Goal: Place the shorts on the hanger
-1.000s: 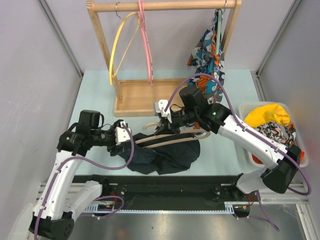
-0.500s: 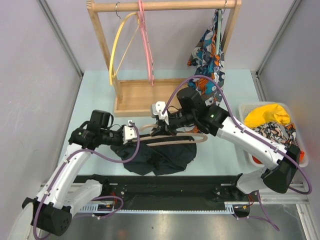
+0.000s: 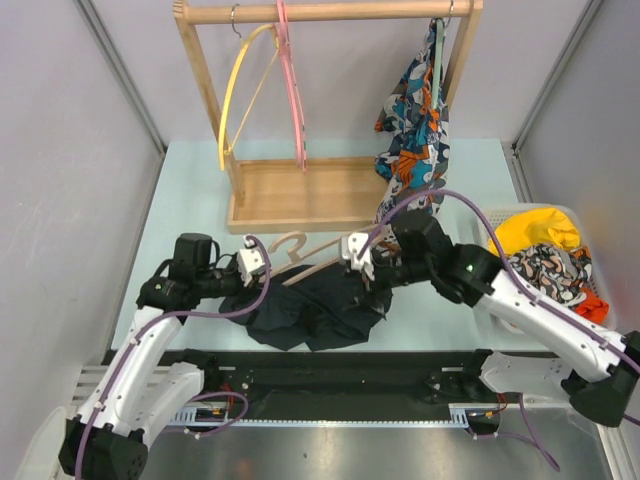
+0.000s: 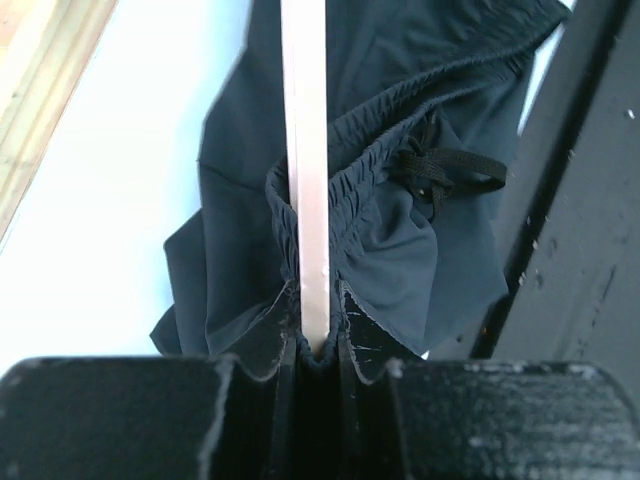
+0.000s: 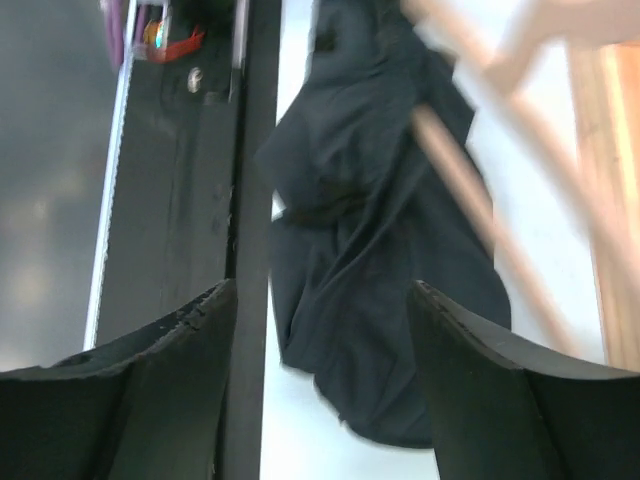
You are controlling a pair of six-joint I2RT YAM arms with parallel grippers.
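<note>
Far side of the table (image 3: pixel 190 190), we've got a wooden rack (image 3: pixel 300 195) with a yellow hanger (image 3: pixel 240 95) and a pink hanger (image 3: pixel 292 85) on it, plus a colourful patterned garment (image 3: pixel 412 110) at its right end. The white basket (image 3: pixel 484 222) on the right holds a yellow cloth (image 3: pixel 535 230).

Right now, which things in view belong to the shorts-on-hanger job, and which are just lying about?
In the job: shorts; hanger; left gripper, shut on the hanger; right gripper, open.

Lying about: yellow hanger; pink hanger; patterned garment; wooden rack; basket of clothes.
</note>
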